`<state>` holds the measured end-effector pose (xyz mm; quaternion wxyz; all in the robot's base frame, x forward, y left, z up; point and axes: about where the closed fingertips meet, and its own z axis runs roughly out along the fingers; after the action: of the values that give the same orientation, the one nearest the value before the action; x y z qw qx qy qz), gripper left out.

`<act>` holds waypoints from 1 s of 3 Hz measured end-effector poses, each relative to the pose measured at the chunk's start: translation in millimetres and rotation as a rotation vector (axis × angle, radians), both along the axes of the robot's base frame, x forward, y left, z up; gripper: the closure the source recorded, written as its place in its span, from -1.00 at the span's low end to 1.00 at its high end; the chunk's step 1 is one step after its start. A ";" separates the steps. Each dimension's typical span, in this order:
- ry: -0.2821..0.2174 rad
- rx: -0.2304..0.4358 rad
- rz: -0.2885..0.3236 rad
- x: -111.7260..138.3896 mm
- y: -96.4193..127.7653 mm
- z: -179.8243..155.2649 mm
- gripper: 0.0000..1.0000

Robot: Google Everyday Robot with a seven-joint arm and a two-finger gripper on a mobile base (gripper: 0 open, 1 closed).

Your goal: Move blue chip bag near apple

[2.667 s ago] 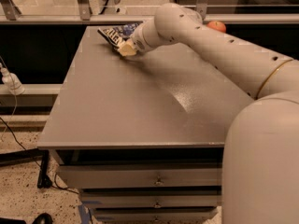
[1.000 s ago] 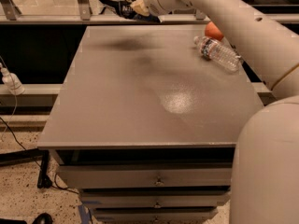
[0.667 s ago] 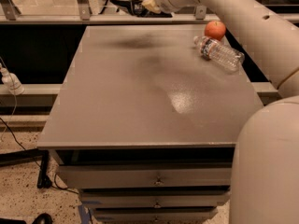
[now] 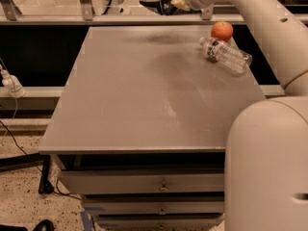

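The blue chip bag [image 4: 156, 2] is dark navy with black ends and hangs in the air above the table's far edge, held by my gripper [image 4: 176, 2]. The gripper is shut on the bag's right end. The apple [image 4: 222, 31], small, round and orange-red, sits on the grey table [image 4: 144, 100] at the far right. The bag is to the left of the apple and higher up, apart from it. My white arm runs from the gripper down the right side of the view.
A clear plastic water bottle [image 4: 226, 55] lies on its side just in front of the apple. A metal rail and glass partition [image 4: 86, 13] run behind the table. Drawers [image 4: 161, 186] are below the top. A white bottle and a cable [image 4: 10, 83] are at the left.
My gripper has lifted the chip bag off the table's far left area and carried it up and to the right, towards the apple. My arm has shifted, showing more of the apple and bottle.
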<state>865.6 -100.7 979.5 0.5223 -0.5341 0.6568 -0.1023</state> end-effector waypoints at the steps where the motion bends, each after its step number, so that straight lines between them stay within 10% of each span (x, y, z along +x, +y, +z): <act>1: 0.018 0.005 0.008 16.0 -18.0 -17.2 1.00; 3: 0.068 0.010 0.023 29.0 -36.5 -46.3 1.00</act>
<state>894.6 -137.1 933.2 0.5035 -0.5422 0.6685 -0.0747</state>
